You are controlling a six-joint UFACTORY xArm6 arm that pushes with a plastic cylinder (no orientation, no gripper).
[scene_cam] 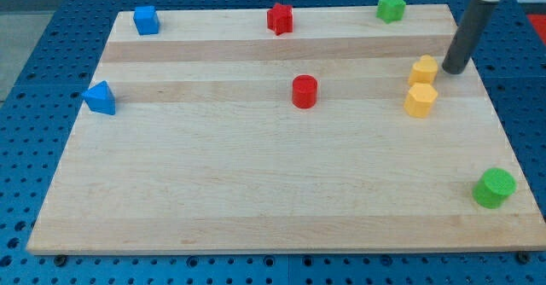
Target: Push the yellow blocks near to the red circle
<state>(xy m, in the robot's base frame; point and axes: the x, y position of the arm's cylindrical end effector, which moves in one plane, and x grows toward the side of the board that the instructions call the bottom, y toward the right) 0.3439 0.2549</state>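
Observation:
Two yellow blocks lie at the view's right: a yellow block and just below it a yellow hexagon, nearly touching each other. The red circle stands near the board's middle, well to their left. My tip is at the right of the upper yellow block, a small gap from it. The dark rod rises from there to the view's top right.
A red star and a green star lie along the top edge. A blue cube is at the top left, a blue triangle-like block at the left. A green circle is at the bottom right.

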